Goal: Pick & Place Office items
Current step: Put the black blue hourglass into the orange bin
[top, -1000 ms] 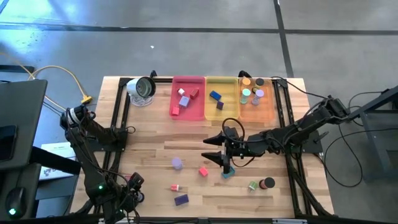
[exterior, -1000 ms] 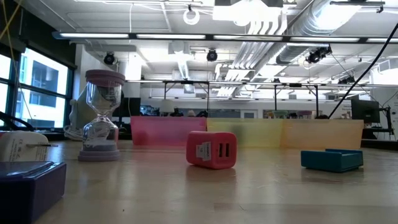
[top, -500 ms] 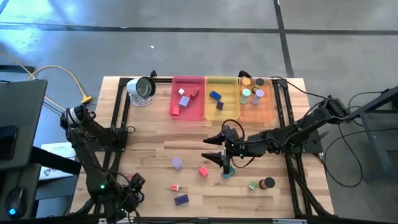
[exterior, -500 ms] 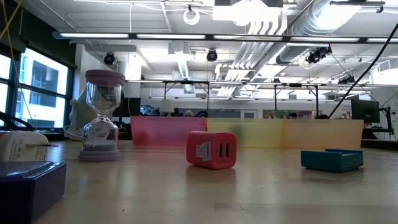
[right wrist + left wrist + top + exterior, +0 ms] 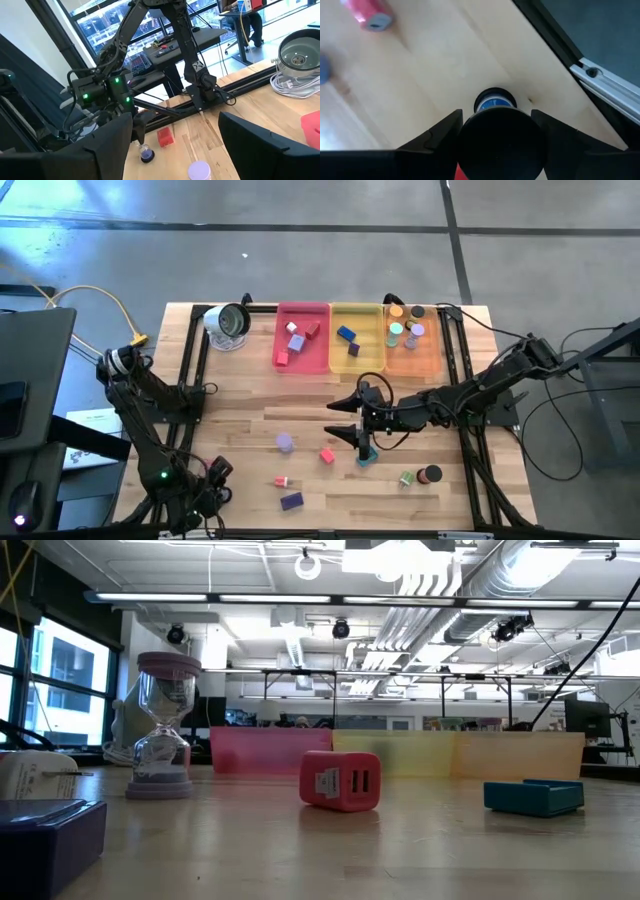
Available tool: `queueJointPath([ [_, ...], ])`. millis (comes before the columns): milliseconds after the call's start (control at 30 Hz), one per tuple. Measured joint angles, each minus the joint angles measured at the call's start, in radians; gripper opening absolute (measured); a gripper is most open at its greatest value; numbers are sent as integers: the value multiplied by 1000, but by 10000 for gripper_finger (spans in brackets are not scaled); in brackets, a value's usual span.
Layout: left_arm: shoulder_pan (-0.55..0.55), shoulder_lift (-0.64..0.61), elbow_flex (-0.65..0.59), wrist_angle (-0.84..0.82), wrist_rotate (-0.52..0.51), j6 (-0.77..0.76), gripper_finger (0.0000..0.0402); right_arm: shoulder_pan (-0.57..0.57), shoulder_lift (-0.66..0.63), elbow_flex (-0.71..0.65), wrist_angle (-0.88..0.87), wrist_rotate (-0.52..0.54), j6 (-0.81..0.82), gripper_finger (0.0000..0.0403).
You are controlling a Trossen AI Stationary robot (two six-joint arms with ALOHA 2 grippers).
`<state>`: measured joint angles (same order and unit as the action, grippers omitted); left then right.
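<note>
Right gripper (image 5: 362, 442) at mid-table, fingers apart, nothing held, poised over a teal block (image 5: 367, 457). Left gripper (image 5: 212, 478) low at the table's near-left corner, by the edge rail – grip cannot be told; blue disc (image 5: 494, 100) just ahead of it. Loose pieces lie along the near side: lavender cylinder (image 5: 285, 443), red block (image 5: 327, 455), purple block (image 5: 291, 501). Bare wood between them and the trays (image 5: 358, 360). Nothing visibly shifted since a second ago.

The left gripper (image 5: 212, 492) is too small to read by the purple block (image 5: 291, 501), and in the low view that purple block (image 5: 45, 840) is cut off.
</note>
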<state>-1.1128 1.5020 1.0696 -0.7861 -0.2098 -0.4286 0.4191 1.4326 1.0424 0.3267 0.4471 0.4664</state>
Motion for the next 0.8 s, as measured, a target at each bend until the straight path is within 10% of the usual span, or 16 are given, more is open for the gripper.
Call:
queueJointPath([
  [367, 89, -256, 8, -177, -244, -79, 203, -15, 0, 0, 60, -15, 24, 286],
  [800, 511, -475, 155, -172, -641, 606, 203, -156, -1, 0, 297, -193, 165, 286],
])
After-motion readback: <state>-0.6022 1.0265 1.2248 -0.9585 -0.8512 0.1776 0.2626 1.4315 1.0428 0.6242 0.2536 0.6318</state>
